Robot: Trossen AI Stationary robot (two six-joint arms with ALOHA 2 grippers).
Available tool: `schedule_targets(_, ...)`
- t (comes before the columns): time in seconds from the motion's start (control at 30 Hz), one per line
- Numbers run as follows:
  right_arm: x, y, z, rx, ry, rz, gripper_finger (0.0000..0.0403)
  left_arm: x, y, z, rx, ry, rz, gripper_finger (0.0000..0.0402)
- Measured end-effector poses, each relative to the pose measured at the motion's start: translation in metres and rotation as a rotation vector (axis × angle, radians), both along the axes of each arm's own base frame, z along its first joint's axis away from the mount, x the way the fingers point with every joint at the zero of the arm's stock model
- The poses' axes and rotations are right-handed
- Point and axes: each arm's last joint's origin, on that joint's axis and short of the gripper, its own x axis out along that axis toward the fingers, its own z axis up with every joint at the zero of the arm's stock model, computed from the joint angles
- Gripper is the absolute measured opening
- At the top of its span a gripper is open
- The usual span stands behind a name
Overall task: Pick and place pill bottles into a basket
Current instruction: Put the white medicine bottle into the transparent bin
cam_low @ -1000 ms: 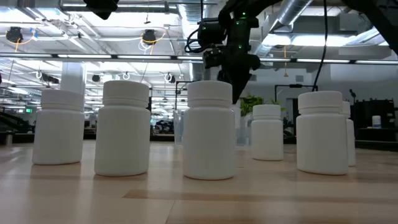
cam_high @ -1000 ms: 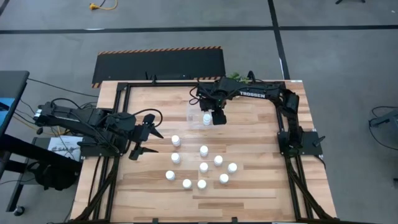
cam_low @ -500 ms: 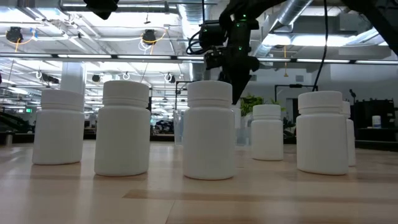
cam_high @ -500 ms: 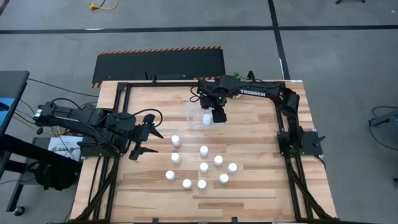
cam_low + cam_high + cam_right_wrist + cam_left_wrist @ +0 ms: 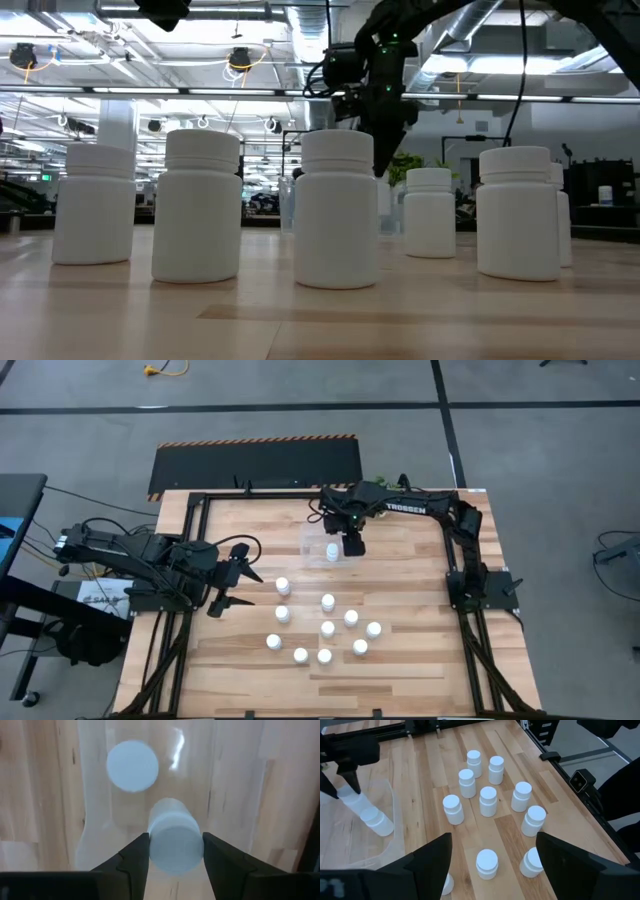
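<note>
The clear basket (image 5: 312, 543) stands on the far half of the wooden table, and one white pill bottle (image 5: 132, 765) stands upright inside it. My right gripper (image 5: 175, 847) hangs over the basket, pointing down, shut on a second pill bottle (image 5: 174, 837). Several more white pill bottles (image 5: 327, 628) stand upright in a loose cluster at the table's middle and near side. My left gripper (image 5: 232, 575) waits open above the table's left side, away from all of them. My right gripper pinches the pill bottle between its two fingers, one on each side of its upper part (image 5: 155, 845). The fingers come from above, pointing down. The bottle hangs below them over the basket's floor, beside the bottle standing there; whether its lower end touches the floor, I cannot tell.
A black frame (image 5: 200, 510) runs round the table's edges. A small green plant (image 5: 378, 483) sits at the far edge behind the right arm. Bare wood lies between the basket and the bottle cluster.
</note>
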Motion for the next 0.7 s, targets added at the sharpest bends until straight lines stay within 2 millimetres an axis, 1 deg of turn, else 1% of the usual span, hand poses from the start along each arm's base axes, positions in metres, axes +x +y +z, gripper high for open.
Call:
schedule_targets(0.2,-0.0001,0.0,0.0,-0.001,0.001,0.004,0.0169,0.0,0.0,0.0,0.0,0.0,0.0,0.0279)
schedule_targets(0.7,0.0001,0.0,0.0,-0.003,0.0,0.02,0.0172,0.0,0.0,0.0,0.0,0.0,0.0,0.0279)
